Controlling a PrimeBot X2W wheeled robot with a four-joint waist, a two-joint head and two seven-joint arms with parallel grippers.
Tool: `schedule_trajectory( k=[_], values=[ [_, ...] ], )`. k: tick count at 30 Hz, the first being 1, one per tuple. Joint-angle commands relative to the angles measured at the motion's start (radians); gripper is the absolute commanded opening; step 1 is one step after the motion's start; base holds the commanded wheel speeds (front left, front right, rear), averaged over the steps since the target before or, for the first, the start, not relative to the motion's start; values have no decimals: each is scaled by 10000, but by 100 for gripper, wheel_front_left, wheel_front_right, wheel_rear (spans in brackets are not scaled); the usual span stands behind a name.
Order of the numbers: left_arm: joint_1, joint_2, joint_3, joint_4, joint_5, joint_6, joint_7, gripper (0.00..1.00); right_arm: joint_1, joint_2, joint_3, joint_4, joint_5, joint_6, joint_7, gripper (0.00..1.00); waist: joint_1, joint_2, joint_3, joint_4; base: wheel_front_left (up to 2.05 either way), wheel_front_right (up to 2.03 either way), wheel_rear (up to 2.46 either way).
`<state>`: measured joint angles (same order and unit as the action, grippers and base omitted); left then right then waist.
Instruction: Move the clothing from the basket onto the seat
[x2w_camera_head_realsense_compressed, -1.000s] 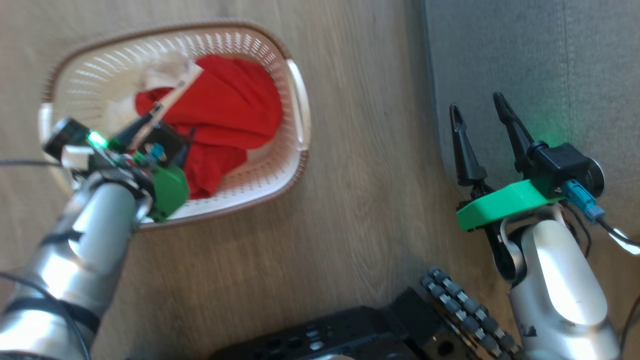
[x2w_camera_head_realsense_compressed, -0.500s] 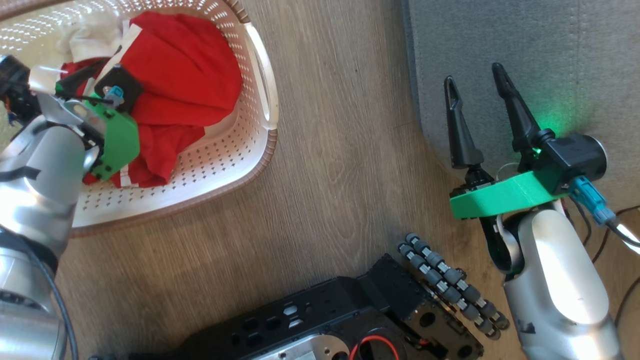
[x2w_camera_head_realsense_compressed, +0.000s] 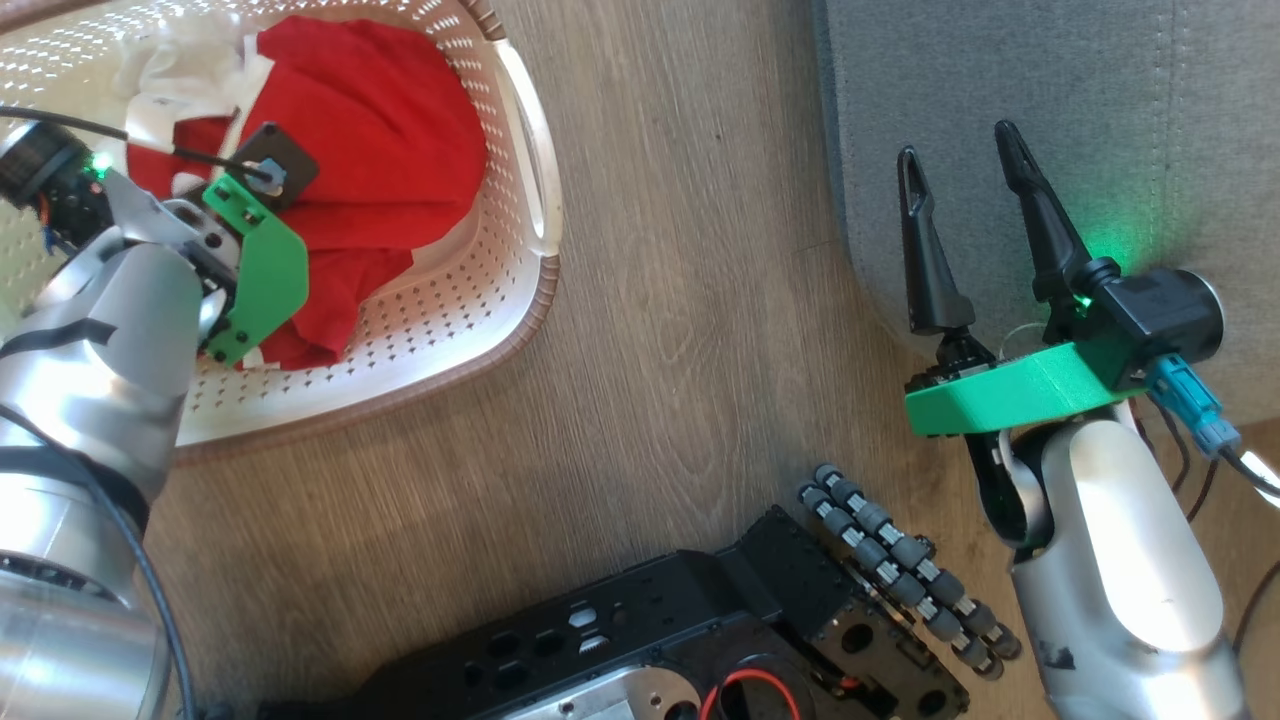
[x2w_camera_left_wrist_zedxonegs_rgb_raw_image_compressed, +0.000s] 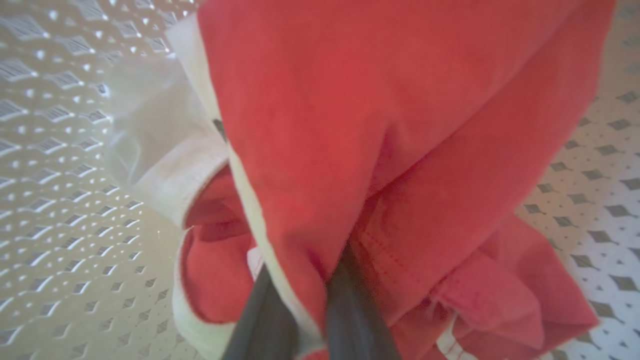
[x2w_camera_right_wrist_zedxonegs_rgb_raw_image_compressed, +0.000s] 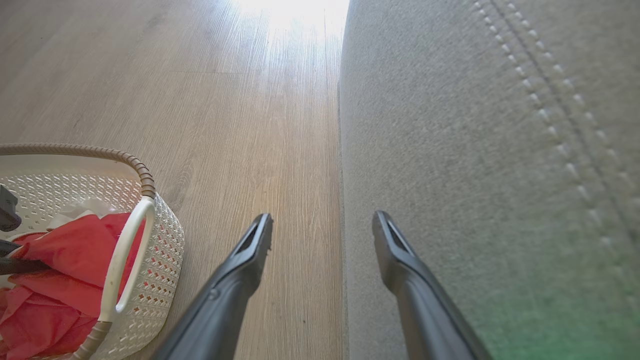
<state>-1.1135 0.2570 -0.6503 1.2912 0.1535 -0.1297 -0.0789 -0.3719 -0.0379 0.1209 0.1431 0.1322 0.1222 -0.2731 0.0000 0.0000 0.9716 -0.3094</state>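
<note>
item: clothing, red with white trim, plus a white cloth piece, heaped inside the basket on the wooden floor, with bare floor between basket and seat. left gripper: inside the basket, its two dark fingers pinched on a fold of the red fabric along the white stripe. right gripper: fingers spread, nothing between them, poised at the near edge of the grey seat.
</note>
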Motion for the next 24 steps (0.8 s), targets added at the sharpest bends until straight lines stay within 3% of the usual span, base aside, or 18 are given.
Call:
schedule_trajectory(
  k=[1, 9, 15, 24],
  values=[
    [152, 134, 16, -27, -158, -4, 34, 0, 791, -123, 119, 335, 107, 85, 114, 100, 0, 0, -6, 28, 0, 0, 0],
    [194, 187, -570, -9, -1081, -7, -124, 0, 531, -123, 259, 428, 83, 85, 114, 100, 0, 0, -62, 143, 0, 0, 0],
    [139, 266, -597, -7, -1584, -8, -904, 0, 176, -123, 299, 581, -14, 85, 114, 100, 0, 0, -428, 200, 0, 0, 0],
    [970, -568, -244, -108, -2329, 237, -1733, 0, 40, -123, -144, 1133, -652, 85, 114, 100, 0, 0, -2225, 1003, 0, 0, 0]
  ],
)
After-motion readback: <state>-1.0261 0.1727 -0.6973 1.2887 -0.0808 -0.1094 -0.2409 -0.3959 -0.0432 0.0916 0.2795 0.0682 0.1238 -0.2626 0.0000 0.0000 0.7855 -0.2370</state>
